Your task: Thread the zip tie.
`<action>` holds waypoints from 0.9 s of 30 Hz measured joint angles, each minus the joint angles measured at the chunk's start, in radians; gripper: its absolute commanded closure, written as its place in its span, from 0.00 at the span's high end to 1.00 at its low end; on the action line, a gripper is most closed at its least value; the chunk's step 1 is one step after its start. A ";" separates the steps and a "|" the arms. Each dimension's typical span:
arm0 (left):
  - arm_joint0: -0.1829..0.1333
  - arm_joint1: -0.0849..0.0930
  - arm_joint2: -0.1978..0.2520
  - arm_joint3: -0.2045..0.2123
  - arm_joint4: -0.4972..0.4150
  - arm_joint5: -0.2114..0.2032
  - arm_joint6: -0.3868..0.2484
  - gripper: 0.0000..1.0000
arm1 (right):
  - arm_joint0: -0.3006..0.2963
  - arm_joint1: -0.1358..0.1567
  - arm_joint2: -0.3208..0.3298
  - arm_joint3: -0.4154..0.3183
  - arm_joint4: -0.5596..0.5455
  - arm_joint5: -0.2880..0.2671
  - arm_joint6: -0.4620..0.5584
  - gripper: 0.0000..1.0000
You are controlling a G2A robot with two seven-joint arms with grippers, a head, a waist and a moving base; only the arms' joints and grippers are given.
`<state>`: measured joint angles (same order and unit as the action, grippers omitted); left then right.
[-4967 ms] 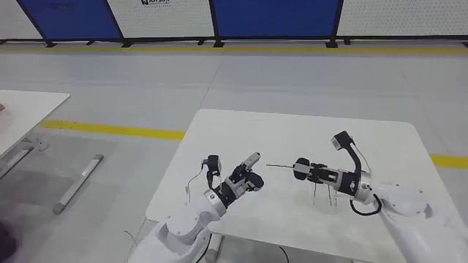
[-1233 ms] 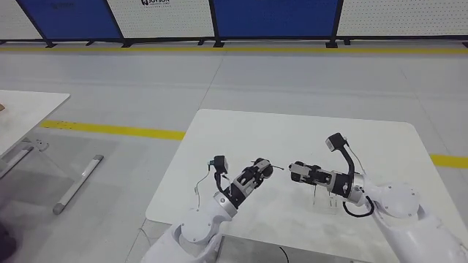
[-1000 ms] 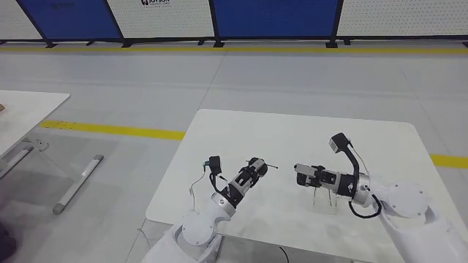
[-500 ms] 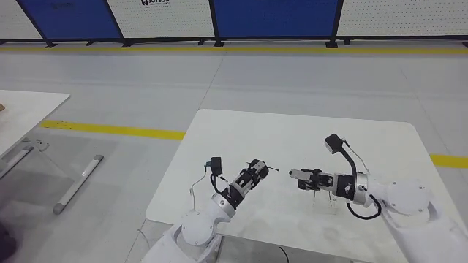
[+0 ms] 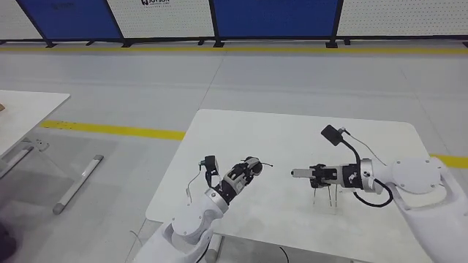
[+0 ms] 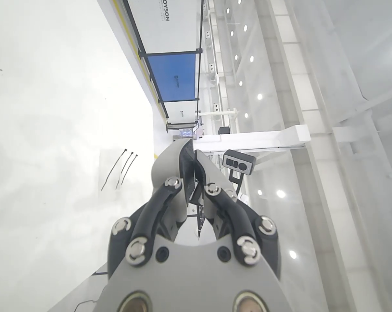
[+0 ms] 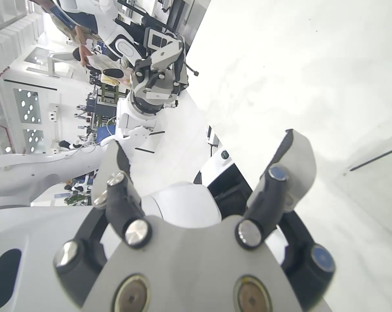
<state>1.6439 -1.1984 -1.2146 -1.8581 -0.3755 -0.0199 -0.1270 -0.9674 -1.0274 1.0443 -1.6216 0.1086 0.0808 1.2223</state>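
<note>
Zip tie (image 5: 263,165) sits clamped in the left claw (image 5: 251,165), seemingly not yet threaded, while the right claw (image 7: 202,141) hangs spread and empty near 3 spares (image 6: 123,170).

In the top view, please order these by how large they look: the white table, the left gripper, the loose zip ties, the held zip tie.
1. white table
2. left gripper
3. loose zip ties
4. held zip tie, a short end past the gripper

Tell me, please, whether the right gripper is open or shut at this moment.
Open: the right gripper has its fingers spread wide apart, with nothing held between them.
</note>
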 measured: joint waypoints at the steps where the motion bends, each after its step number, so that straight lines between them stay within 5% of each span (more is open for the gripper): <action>1: 0.000 0.000 0.000 0.000 0.000 0.000 0.000 0.00 | 0.000 0.000 0.000 0.000 0.000 0.000 0.000 1.00; 8: -0.011 -0.003 -0.005 -0.021 -0.021 -0.015 0.016 0.00 | 0.000 0.000 0.000 0.000 0.000 0.000 0.000 1.00; 14: 0.003 0.000 -0.068 -0.167 -0.087 -0.033 0.020 0.00 | 0.000 0.000 0.000 0.000 0.000 0.000 0.000 1.00; 21: 0.055 0.005 -0.139 -0.366 -0.160 -0.041 -0.022 0.00 | 0.000 0.000 0.000 0.000 0.000 0.000 0.000 1.00; 24: 0.083 0.009 -0.161 -0.404 -0.138 -0.042 -0.047 0.00 | 0.000 0.000 0.000 0.000 0.000 0.000 0.000 1.00; 27: 0.107 0.011 -0.153 -0.389 -0.090 -0.028 -0.062 0.00 | 0.000 0.000 0.000 0.000 0.000 0.000 0.000 1.00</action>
<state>1.7512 -1.1870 -1.3672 -2.2466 -0.4657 -0.0480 -0.1889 -0.9673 -1.0274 1.0444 -1.6217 0.1086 0.0809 1.2224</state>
